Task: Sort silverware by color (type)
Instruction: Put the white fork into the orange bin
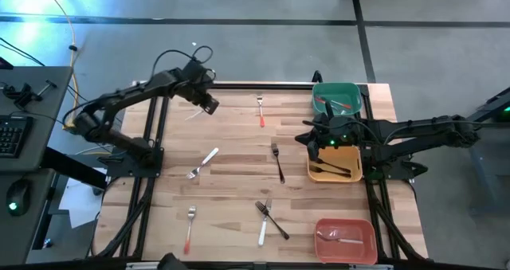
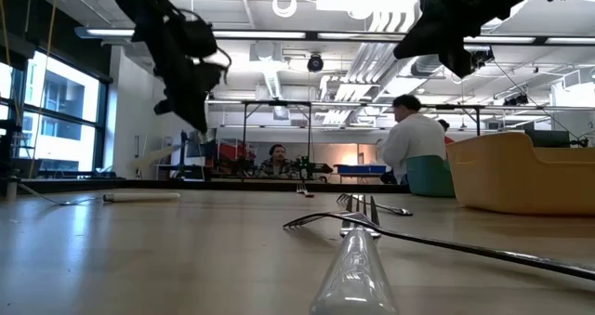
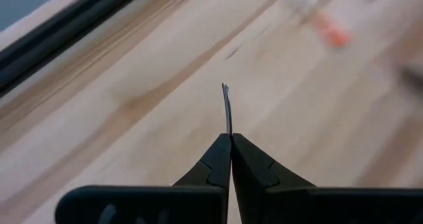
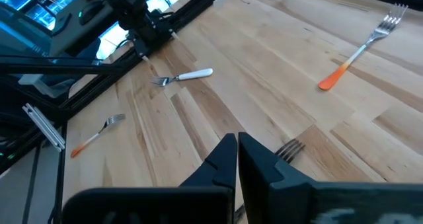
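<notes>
The left gripper (image 1: 209, 104) is closed on a thin piece of silverware (image 3: 227, 108), of which only a narrow metal edge shows past the fingertips, and it hangs above the counter (image 1: 231, 214) far from the yellow bin (image 1: 335, 170), probably because the piece must be carried to a bin. The right gripper (image 1: 312, 138) is closed and empty, waiting just beside the yellow bin, which holds black-handled pieces. Other forks lie on the counter, such as the red-handled fork (image 1: 260, 111), so the sorting seems only partly done.
</notes>
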### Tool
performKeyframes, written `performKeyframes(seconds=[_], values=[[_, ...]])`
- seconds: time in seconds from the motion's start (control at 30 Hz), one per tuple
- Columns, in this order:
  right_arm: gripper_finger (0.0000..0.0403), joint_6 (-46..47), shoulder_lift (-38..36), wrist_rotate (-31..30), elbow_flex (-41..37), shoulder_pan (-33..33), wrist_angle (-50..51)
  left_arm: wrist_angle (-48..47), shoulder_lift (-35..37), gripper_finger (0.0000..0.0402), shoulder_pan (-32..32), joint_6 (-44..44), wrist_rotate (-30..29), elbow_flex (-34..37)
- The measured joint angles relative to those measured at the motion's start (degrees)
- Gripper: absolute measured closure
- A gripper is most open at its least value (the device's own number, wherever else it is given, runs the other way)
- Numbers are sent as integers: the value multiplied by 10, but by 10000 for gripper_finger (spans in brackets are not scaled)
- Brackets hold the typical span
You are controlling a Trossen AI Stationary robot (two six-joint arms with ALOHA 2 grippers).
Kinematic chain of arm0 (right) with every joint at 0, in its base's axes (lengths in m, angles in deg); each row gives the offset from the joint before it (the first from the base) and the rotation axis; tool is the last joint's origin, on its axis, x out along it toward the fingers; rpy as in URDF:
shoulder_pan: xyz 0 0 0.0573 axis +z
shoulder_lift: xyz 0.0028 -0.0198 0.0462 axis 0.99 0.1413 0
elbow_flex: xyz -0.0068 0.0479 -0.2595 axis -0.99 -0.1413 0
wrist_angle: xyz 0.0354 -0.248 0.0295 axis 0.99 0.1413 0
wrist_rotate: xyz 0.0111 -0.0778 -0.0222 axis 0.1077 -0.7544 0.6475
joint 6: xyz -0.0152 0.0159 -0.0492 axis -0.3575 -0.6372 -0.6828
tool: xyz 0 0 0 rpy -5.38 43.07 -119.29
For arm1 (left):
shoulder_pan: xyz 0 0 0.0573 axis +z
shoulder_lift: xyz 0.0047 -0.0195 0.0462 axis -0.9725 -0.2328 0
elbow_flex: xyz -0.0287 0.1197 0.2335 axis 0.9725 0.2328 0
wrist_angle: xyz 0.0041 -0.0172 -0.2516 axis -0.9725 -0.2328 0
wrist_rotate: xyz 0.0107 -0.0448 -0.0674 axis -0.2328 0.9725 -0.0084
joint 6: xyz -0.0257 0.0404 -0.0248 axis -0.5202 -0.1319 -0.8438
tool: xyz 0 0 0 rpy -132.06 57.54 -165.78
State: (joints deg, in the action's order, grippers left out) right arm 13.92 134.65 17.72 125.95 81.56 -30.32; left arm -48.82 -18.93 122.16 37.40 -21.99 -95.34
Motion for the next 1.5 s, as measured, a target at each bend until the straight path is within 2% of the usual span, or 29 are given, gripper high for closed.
performKeyframes(seconds=[0.2,0.37,0.53,0.67,0.8,0.97,1.23,1.37,1.5], values=[[399,-18,8,1,0,0,-50,89,70,401,-15,-85,117,-1],[358,-31,63,0,0,-3,-193,213,98,401,-57,-172,176,-1],[287,-33,135,-10,5,-6,-348,360,95,401,-118,-263,196,-1],[243,-43,172,-20,36,-16,-365,466,84,401,-158,-317,206,-1],[224,-73,195,-21,77,-25,-365,551,73,401,-185,-367,206,-2],[222,-102,214,-7,130,-43,-342,639,58,401,-213,-414,204,-2],[231,-110,240,65,193,-70,-308,678,45,402,-239,-433,176,-1],[276,-111,258,100,215,-72,-302,686,45,402,-241,-433,174,-1],[350,-121,271,112,229,-71,-300,684,45,402,-241,-433,173,-1]])
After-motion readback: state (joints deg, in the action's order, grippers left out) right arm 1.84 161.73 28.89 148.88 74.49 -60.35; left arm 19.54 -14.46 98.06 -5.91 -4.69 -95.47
